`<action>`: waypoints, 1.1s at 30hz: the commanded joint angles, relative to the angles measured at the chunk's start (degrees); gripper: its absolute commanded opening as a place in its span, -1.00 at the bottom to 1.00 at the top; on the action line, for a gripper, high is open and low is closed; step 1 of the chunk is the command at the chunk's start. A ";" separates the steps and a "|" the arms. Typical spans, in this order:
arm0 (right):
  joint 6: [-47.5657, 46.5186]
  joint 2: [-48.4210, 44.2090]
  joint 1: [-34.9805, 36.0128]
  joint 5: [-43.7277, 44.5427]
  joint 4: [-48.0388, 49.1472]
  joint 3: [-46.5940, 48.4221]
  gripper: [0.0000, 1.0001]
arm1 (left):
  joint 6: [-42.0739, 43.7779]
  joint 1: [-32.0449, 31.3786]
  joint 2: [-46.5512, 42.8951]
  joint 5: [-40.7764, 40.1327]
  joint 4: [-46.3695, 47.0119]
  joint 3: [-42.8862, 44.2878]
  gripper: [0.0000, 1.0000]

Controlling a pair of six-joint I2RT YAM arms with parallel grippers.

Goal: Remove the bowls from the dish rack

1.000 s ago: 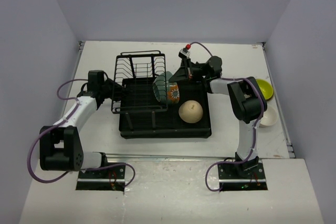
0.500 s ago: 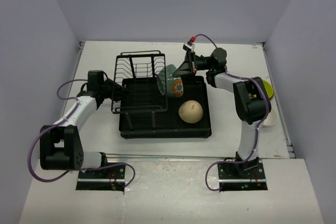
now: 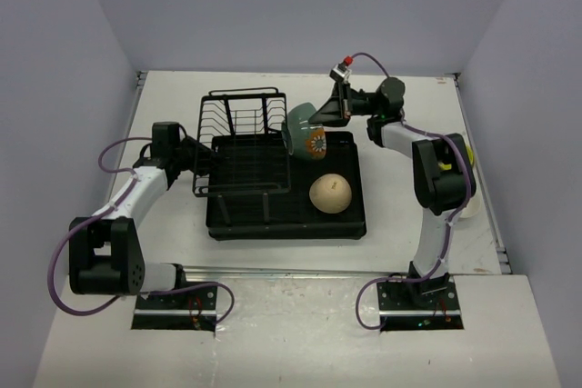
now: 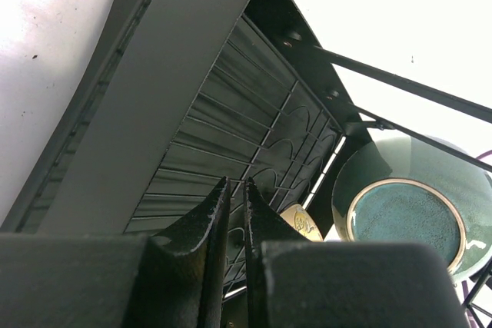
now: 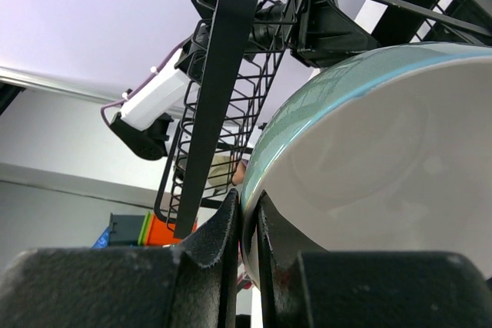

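The right fingers [image 5: 227, 228] pinch the teal bowl [image 3: 305, 136] by its rim. It hangs tilted over the dish rack [image 3: 273, 224]'s far right corner, with bare bench [image 3: 391, 215] just rightward. The left fingers [image 4: 204, 220], nearly together, sit at the rack's left edge.

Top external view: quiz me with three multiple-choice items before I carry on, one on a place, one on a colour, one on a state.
1. Where is the beige bowl?
A. upside down in the dish rack
B. on the table left of the rack
C. in the left tool

2. What colour is the outside of the held bowl?
A. red
B. teal
C. black

3. What state is the right tool in?
A. open and empty
B. shut on the held bowl's rim
C. shut on a rack wire

Answers:
1 A, its rounded underside faces up on the tray floor.
2 B, teal wall with an orange flower.
3 B, the right wrist view shows the rim pinched.
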 commanded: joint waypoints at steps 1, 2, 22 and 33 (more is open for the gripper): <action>1.10 -6.21 -1.17 1.78 3.00 4.91 -1.00 | 0.65 0.60 -1.88 1.58 1.39 -0.01 -0.75; 1.28 -6.04 -1.52 1.61 3.00 5.18 -1.00 | 0.65 0.60 -1.97 1.58 1.39 -0.01 -0.75; -5.75 -2.35 -8.73 2.04 -13.35 18.80 -1.00 | 1.18 0.60 -2.50 1.14 0.42 -0.27 -0.75; -20.25 -1.64 -12.77 4.33 -32.51 22.93 -1.00 | 1.88 0.60 -1.62 1.32 0.25 -0.27 -0.75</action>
